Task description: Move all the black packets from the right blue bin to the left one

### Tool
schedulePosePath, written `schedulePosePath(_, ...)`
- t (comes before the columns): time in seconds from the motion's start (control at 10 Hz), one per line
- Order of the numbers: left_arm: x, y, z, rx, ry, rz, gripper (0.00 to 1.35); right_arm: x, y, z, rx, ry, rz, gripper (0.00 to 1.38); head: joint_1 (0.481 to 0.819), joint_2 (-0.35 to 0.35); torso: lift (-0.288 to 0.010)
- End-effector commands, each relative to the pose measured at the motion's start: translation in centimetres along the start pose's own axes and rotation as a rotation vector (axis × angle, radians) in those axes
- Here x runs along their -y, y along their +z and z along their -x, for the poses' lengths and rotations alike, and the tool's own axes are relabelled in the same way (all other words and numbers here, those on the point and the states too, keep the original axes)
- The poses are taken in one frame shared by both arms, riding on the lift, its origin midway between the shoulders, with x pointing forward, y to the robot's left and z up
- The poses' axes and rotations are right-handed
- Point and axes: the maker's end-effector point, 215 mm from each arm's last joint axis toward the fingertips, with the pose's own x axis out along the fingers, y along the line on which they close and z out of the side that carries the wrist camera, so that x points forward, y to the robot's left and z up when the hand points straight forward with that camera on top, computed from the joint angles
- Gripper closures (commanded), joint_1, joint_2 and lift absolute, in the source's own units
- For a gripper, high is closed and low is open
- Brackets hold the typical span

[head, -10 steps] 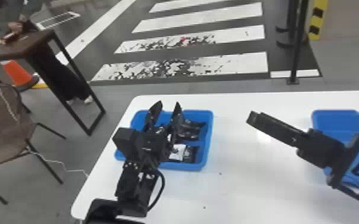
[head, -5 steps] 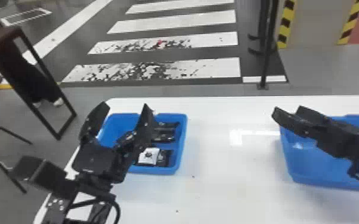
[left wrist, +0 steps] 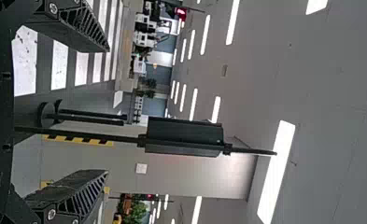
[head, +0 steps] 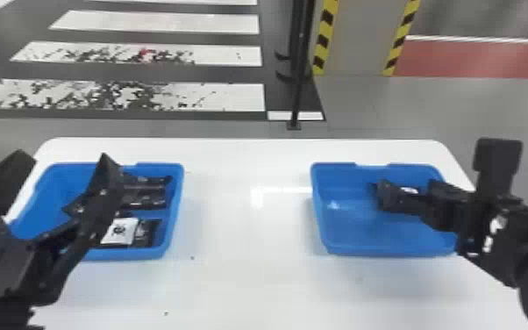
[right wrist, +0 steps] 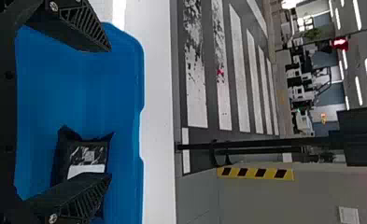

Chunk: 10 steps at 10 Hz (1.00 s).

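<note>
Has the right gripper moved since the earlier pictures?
Yes. In the head view, the right gripper has gone rightward against the right blue bin, from its left rim to farther in.

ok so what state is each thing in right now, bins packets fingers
left bin: upright, holding several packets
left packets: lying in the left bin, one with a white patch facing up
right bin: upright, with a packet inside
right packet: lying in the right bin, ungripped
left fingers: open, empty
right fingers: open
</note>
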Motion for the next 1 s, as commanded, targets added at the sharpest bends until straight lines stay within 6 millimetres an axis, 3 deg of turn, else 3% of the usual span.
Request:
schedulePosePath(0.0,0.0,-0.2,0.2,-0.007,-0.002,-0.001,0.12,1.8,-2.5,-0.9,-0.039,-0.053,-0.038,0.08,0.695,-0.080,-0.140)
schedulePosePath(0.2,0.3,-0.4,0.2,-0.012,-0.013,0.002,0.12,4.1,-5.6,-3.2,-0.081,-0.097,-0.129,0.08,0.695,-0.114,-0.140)
schedulePosePath(0.3,0.4,-0.3,0.1,-0.010,-0.015,0.003,0.12,4.9,-6.2,-4.3,-0.096,-0.103,-0.148,0.08,0.695,-0.118,-0.140)
schedulePosePath(0.6,0.1,-0.2,0.3,-0.007,-0.011,-0.001,0.12,7.0,-6.7,-6.2,-0.114,-0.134,-0.173,0.08,0.695,-0.142,-0.140)
schedulePosePath(0.9,-0.1,-0.4,0.5,-0.011,-0.006,-0.003,0.12,9.6,-5.6,-8.0,-0.088,-0.178,-0.192,0.08,0.695,-0.158,-0.140)
